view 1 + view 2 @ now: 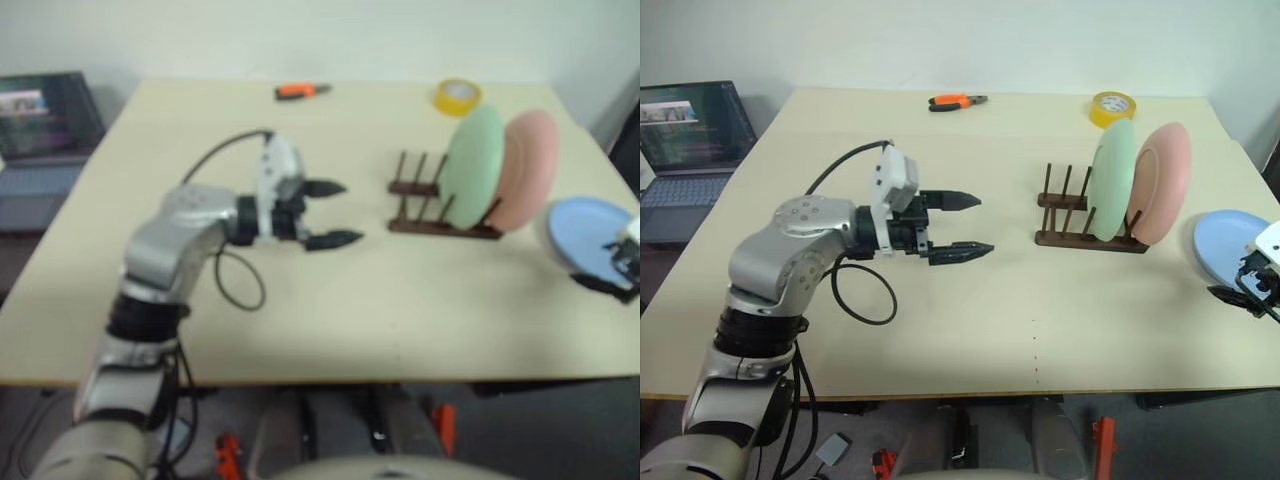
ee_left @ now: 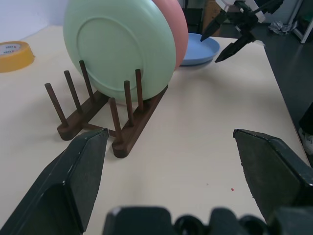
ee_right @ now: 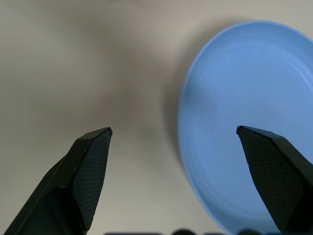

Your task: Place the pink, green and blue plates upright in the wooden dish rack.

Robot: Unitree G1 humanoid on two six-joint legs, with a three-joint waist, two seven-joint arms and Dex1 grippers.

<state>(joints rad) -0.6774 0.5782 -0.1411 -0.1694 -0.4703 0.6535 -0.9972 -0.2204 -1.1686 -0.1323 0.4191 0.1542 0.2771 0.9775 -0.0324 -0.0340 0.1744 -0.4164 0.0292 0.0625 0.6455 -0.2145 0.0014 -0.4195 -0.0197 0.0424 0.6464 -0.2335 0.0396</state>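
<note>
Standing upright in the wooden rack (image 1: 1087,222) are the green plate (image 1: 1112,180) and, right behind it at the rack's right end, the pink plate (image 1: 1163,182); the two lean close together, and the pegs toward the rack's left end are unfilled. The blue plate (image 1: 1228,246) lies flat on the table (image 1: 990,320), near the right edge and a little apart from the rack. The right gripper (image 1: 1248,287) hangs at the near rim of the blue plate with its fingers spread wide and nothing between them; in the right wrist view one finger (image 3: 274,171) sits over the plate and the other over bare tabletop. The left gripper (image 1: 962,224) is out over the middle of the table, well left of the rack, pointing toward it with fingers wide apart and empty. Farther back, a yellow tape roll (image 1: 1112,106) rests behind the rack, orange-handled pliers (image 1: 956,101) lie near the far edge, and a laptop (image 1: 688,130) sits off the table's left side.
</note>
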